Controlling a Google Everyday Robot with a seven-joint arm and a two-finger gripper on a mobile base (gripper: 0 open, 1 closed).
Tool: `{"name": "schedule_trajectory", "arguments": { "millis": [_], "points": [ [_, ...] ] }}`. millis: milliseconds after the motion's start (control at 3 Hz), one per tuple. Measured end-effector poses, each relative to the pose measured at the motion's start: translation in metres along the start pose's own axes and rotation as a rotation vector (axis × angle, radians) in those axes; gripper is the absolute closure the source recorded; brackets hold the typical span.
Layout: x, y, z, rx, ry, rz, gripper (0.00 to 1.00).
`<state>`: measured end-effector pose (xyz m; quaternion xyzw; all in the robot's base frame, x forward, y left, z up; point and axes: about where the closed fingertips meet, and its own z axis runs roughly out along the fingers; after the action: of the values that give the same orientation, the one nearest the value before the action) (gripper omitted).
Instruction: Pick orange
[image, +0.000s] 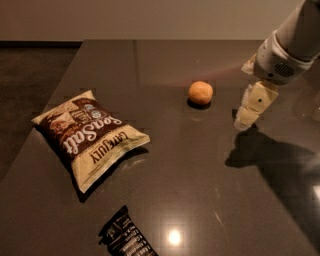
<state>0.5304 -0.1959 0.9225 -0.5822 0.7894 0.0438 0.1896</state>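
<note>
The orange (200, 92) is a small round fruit resting on the dark table (200, 170), right of centre toward the far side. My gripper (251, 107) hangs from the white arm that comes in from the upper right. It is well above the table surface, to the right of the orange and slightly nearer the camera, about one orange width away from it. It holds nothing that I can see.
A brown-and-cream chip bag (90, 137) lies flat on the left part of the table. A black snack packet (127, 237) lies at the near edge. The table's left edge drops to the floor (25, 100).
</note>
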Motion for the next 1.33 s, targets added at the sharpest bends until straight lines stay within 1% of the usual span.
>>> {"name": "schedule_trajectory", "arguments": {
  "millis": [333, 667, 1000, 1333],
  "points": [
    [-0.006, -0.025, 0.027, 0.019, -0.070, 0.024, 0.00],
    [-0.019, -0.053, 0.060, 0.034, -0.134, 0.038, 0.00],
    [-0.036, -0.067, 0.082, 0.028, -0.177, 0.033, 0.00],
    [-0.051, -0.075, 0.096, 0.012, -0.207, 0.032, 0.00]
  ]
}}
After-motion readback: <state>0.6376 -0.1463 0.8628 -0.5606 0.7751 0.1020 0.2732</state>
